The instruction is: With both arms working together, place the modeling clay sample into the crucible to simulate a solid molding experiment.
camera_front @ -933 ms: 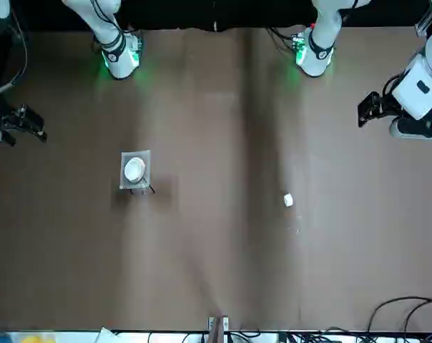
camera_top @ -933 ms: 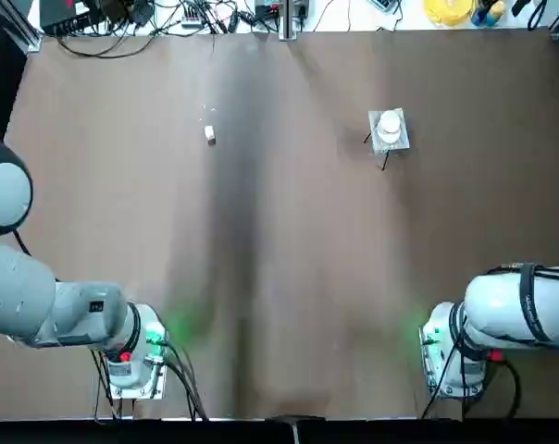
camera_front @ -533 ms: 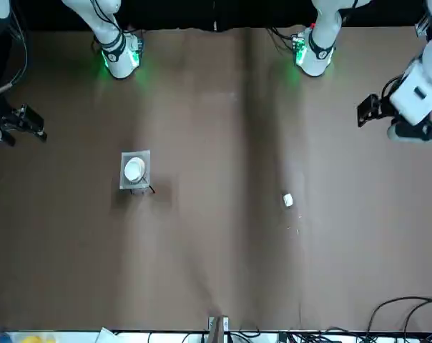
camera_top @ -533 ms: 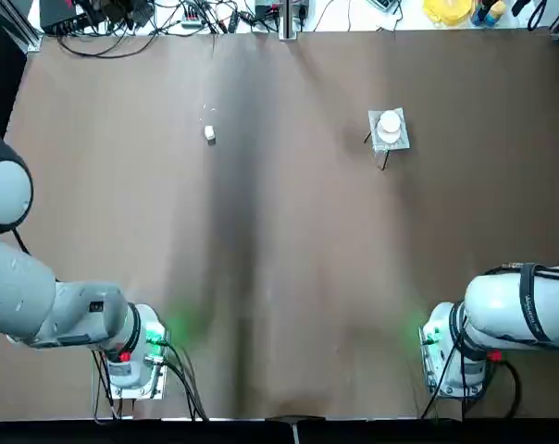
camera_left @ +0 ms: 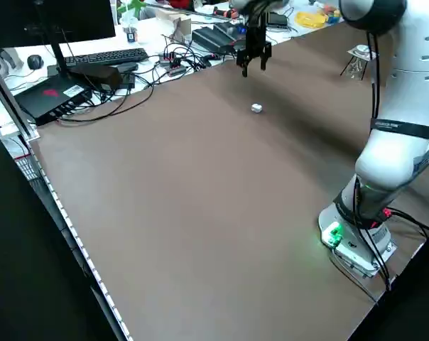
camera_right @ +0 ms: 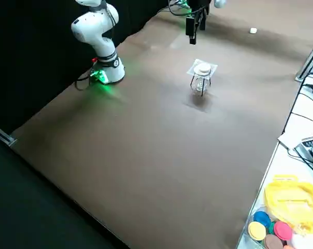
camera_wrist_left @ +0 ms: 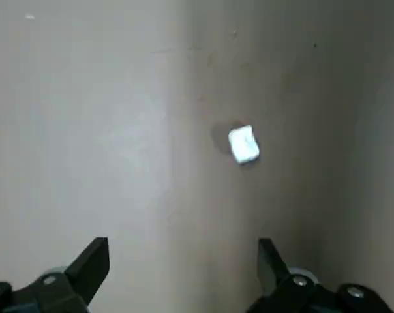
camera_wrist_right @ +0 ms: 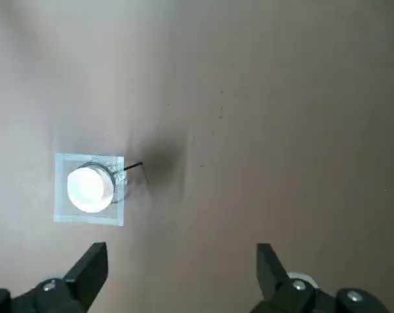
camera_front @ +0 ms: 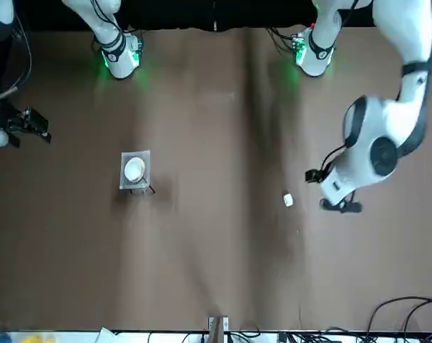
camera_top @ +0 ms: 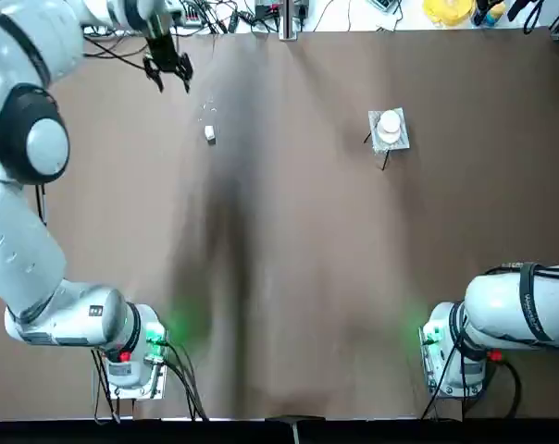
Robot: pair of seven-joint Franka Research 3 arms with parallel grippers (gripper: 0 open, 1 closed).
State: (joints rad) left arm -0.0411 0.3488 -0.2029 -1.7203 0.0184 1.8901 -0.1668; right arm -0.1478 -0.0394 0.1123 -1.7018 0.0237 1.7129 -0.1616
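Pincer, L, spread above clay; R pincer spread nr crucible, 2 apart.

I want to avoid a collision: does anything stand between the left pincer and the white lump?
Nothing visible does: the left pincer hovers open above the table, with only open air between it and the lump.

The blocky white clay sample lay toward the table's far-left corner; the round white crucible stood upright on gauze.
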